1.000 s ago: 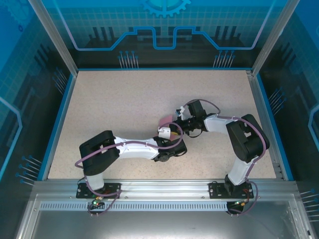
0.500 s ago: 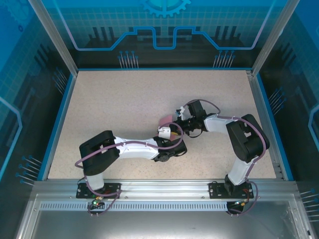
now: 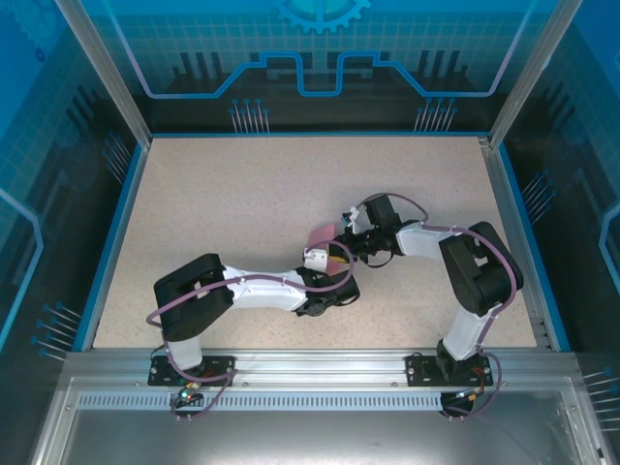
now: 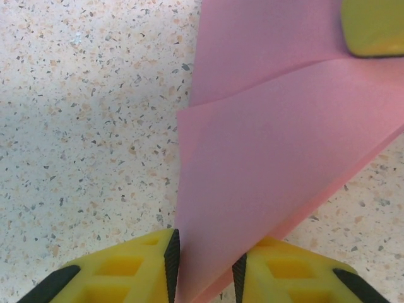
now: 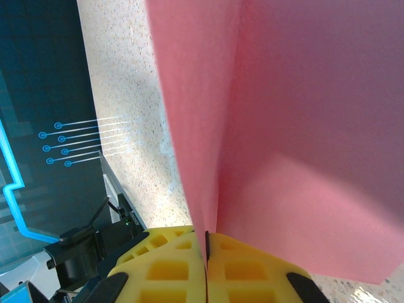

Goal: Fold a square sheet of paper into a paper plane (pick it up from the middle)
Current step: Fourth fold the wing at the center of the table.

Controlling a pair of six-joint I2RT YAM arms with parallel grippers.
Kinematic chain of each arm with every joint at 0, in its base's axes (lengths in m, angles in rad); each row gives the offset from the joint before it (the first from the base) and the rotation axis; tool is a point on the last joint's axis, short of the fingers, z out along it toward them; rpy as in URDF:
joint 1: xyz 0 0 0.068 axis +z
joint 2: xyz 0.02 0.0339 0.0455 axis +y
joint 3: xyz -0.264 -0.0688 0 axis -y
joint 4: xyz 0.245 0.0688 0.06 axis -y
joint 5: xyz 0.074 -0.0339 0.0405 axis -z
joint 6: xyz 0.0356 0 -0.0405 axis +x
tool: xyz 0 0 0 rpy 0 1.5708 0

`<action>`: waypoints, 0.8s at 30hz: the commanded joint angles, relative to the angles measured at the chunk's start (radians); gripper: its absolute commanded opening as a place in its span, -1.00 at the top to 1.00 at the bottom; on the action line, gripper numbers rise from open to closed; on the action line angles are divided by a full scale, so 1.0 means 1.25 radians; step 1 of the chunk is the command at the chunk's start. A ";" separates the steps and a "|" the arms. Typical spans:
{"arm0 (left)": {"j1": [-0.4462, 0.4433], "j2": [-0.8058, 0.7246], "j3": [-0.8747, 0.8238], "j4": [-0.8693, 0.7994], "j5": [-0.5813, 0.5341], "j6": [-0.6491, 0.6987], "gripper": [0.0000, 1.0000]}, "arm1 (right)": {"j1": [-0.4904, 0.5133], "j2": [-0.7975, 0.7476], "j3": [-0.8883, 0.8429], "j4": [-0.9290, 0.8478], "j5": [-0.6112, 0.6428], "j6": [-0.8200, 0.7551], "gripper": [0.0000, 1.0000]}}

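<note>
The right gripper (image 5: 206, 238) is clamped on the sheet of paper (image 5: 303, 139). Its two yellow fingers are pressed together on a raised crease, and pink flaps rise ahead of it and spread to both sides. The left gripper (image 4: 205, 273) has its jaws a narrow gap apart. A folded flap of the same sheet fills that gap and touches both black pads, but whether they pinch it cannot be told.

Ahead and to the right of the left gripper, a yellow fingertip (image 4: 375, 28) rests on the upper layer of paper, cut off by the picture's edge. The speckled table (image 4: 76, 126) lies bare to the left of that gripper.

Beyond the right gripper's left side the table runs to a dark blue enclosure wall (image 5: 38, 95) with glowing lines. A black fixture (image 5: 88, 252) with cables sits below it, too dim to name.

From above, both wrists crowd together over the sheet and cover nearly all of it, leaving a small pink corner showing just past them. The fold's full shape is hidden.
</note>
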State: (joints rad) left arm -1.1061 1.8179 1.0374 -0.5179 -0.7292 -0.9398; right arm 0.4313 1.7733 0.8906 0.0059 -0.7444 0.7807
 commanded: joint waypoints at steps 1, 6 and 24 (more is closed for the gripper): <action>0.007 -0.030 -0.018 -0.004 -0.024 0.010 0.43 | -0.010 0.010 0.015 -0.027 -0.014 -0.009 0.89; 0.008 -0.035 -0.019 0.006 -0.022 0.015 0.48 | -0.010 0.013 0.016 -0.027 -0.013 -0.010 0.89; 0.007 -0.061 -0.014 0.042 0.014 0.043 0.30 | -0.009 0.022 0.023 -0.032 -0.015 -0.012 0.88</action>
State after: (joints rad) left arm -1.1023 1.7584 1.0245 -0.4610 -0.7162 -0.8883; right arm 0.4313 1.7809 0.8921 -0.0071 -0.7418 0.7803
